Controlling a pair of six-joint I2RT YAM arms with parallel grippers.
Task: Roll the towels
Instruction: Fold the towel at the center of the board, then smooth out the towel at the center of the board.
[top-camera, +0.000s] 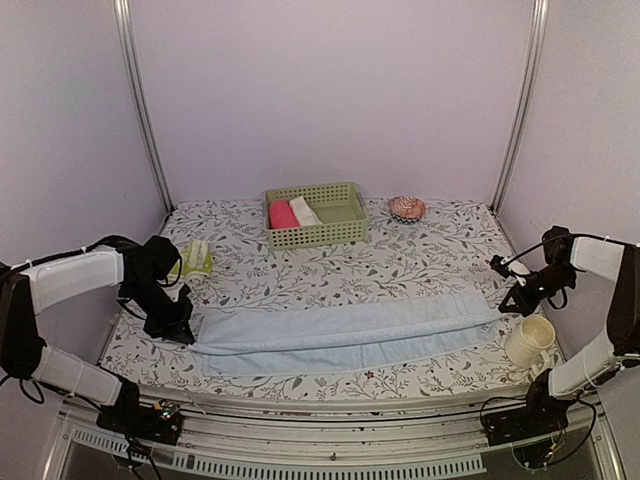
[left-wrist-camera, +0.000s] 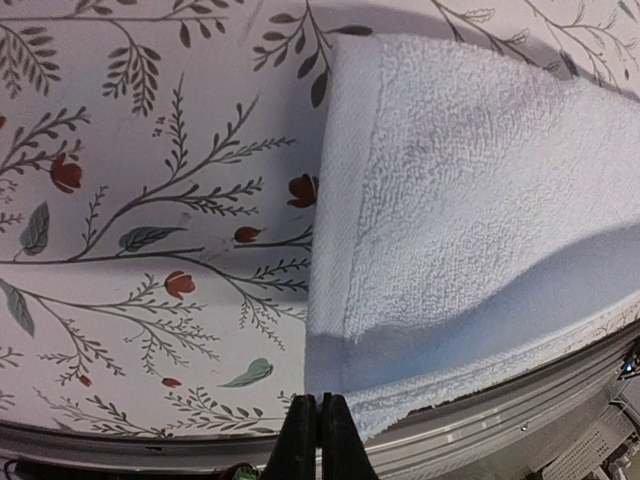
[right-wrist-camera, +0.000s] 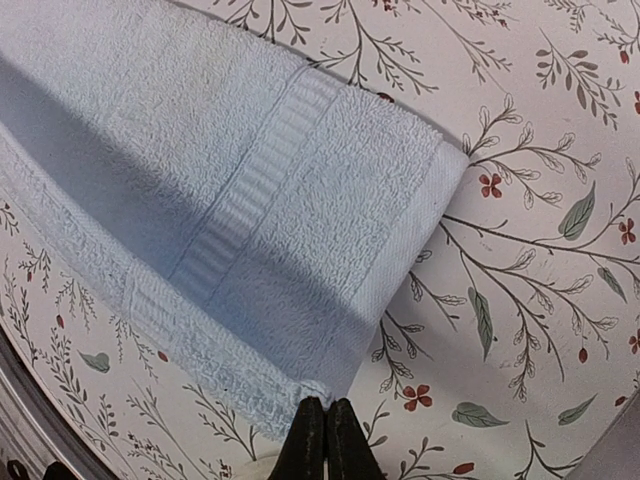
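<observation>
The light blue towel (top-camera: 340, 335) lies folded lengthwise in a long strip across the front of the table. My left gripper (top-camera: 188, 332) is shut on its left end; the left wrist view shows the black fingertips (left-wrist-camera: 319, 405) pinching the near corner of the towel (left-wrist-camera: 450, 200). My right gripper (top-camera: 508, 304) is shut on the right end; the right wrist view shows its tips (right-wrist-camera: 327, 405) closed on a bunched corner of the towel (right-wrist-camera: 250, 180). The yellow-green towel (top-camera: 197, 258) lies crumpled at the left, behind my left arm.
A green basket (top-camera: 340, 232) at the back middle holds a pink roll (top-camera: 282, 214) and a cream-white roll (top-camera: 305, 210). A red-and-white round object (top-camera: 407, 208) sits to its right. A cream cup (top-camera: 530, 340) stands at the front right. The table's front edge (left-wrist-camera: 500, 410) is near.
</observation>
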